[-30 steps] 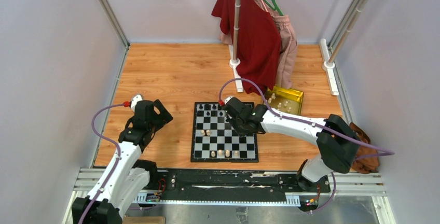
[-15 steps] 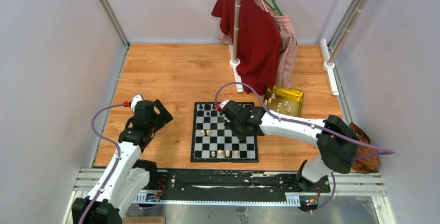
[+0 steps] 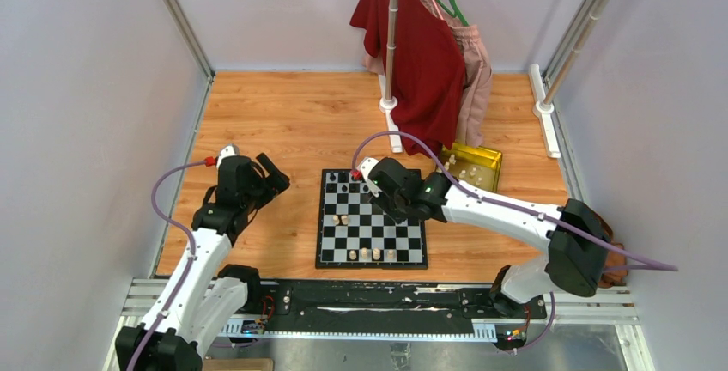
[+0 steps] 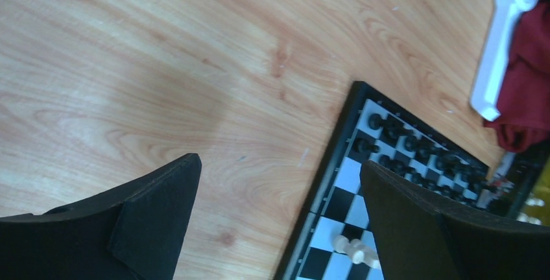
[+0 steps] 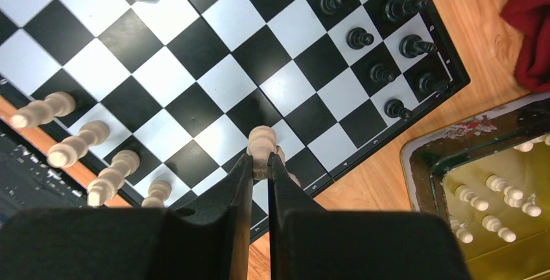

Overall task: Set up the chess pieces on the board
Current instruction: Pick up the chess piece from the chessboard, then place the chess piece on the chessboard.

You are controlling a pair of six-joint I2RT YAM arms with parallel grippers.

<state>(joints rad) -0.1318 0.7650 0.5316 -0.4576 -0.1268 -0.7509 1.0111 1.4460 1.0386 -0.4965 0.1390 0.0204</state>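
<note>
The checkered board (image 3: 371, 219) lies mid-table, black chessmen (image 3: 343, 179) along its far rows, a few cream chessmen (image 3: 370, 254) on its near row and two (image 3: 341, 220) at mid-left. My right gripper (image 5: 261, 165) is shut on a cream chess piece (image 5: 262, 145) and holds it above the board's right side (image 5: 194, 79); it shows from above (image 3: 388, 203). My left gripper (image 3: 273, 175) is open and empty over bare wood left of the board; its wrist view shows the board's corner (image 4: 363, 163) and two standing cream pieces (image 4: 355, 250).
A yellow-gold tin (image 3: 470, 167) with several cream pieces (image 5: 483, 196) sits right of the board's far corner. A clothes stand (image 3: 391, 53) with red and pink garments rises behind the board. A brown object (image 3: 605, 255) lies at the far right.
My right gripper has risen a little over the board with the cream piece in it. My left gripper has shifted a little up and toward the board.
</note>
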